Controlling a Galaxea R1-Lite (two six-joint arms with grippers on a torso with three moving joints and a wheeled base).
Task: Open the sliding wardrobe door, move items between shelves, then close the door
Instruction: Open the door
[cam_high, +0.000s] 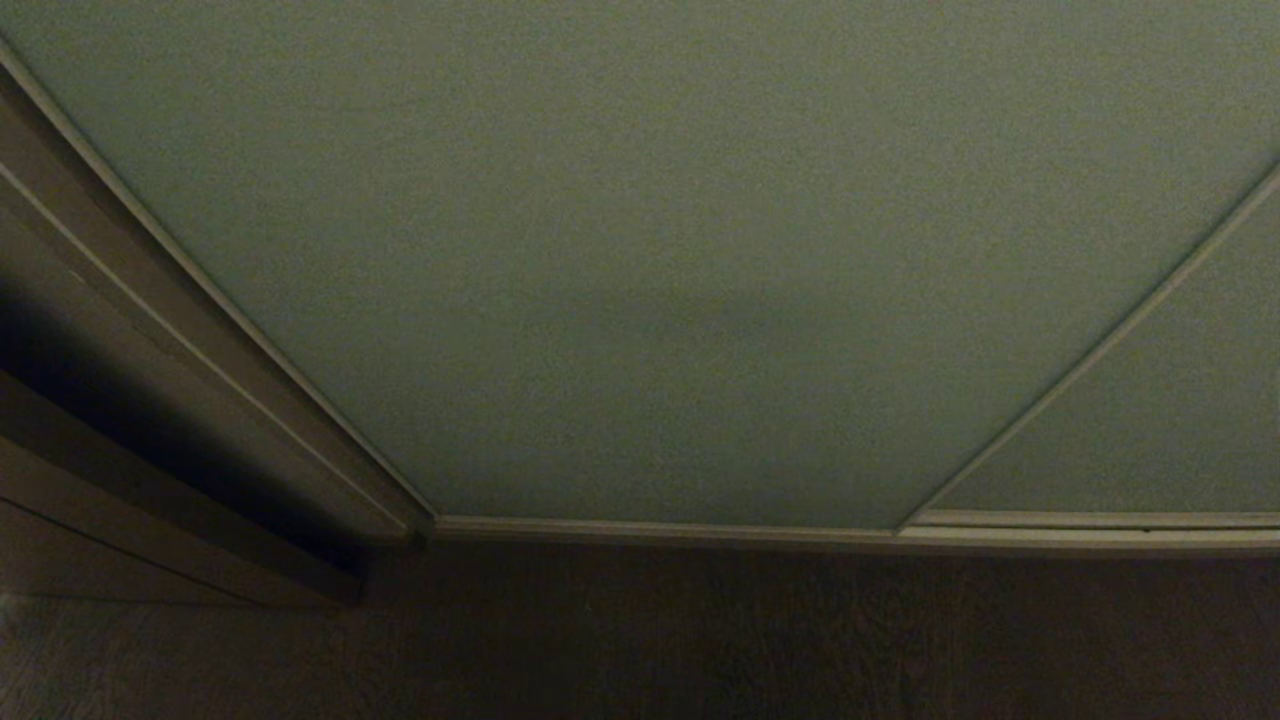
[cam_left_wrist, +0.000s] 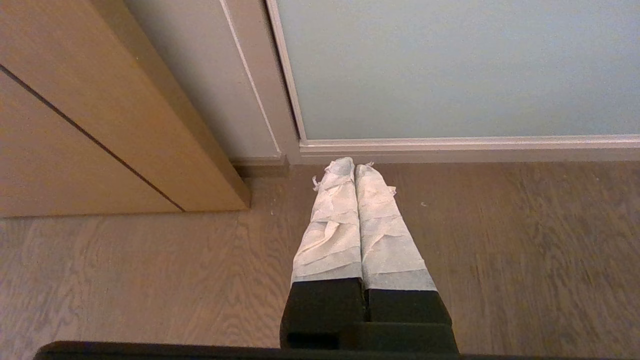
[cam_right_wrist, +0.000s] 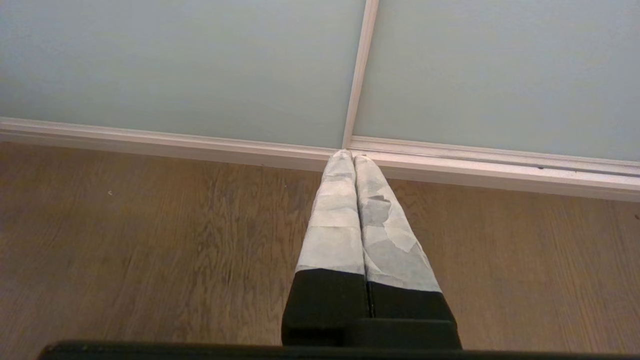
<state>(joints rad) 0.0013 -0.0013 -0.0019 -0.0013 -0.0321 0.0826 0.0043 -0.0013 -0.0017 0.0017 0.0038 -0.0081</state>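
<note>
Head view catches only the sliding wardrobe door (cam_high: 640, 260), closed and filling the picture above the wooden floor (cam_high: 700, 640), no arms. Wrist views add both: left gripper (cam_left_wrist: 354, 167) and right gripper (cam_right_wrist: 353, 156) hang low over the floor, taped fingers pressed together, empty, pointing at the door's bottom rail.

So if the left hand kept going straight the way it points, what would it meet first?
Probably the bottom rail of the sliding wardrobe door, near its corner by the pale frame. The left hand, shut and empty, points there; depth is unclear.
</note>
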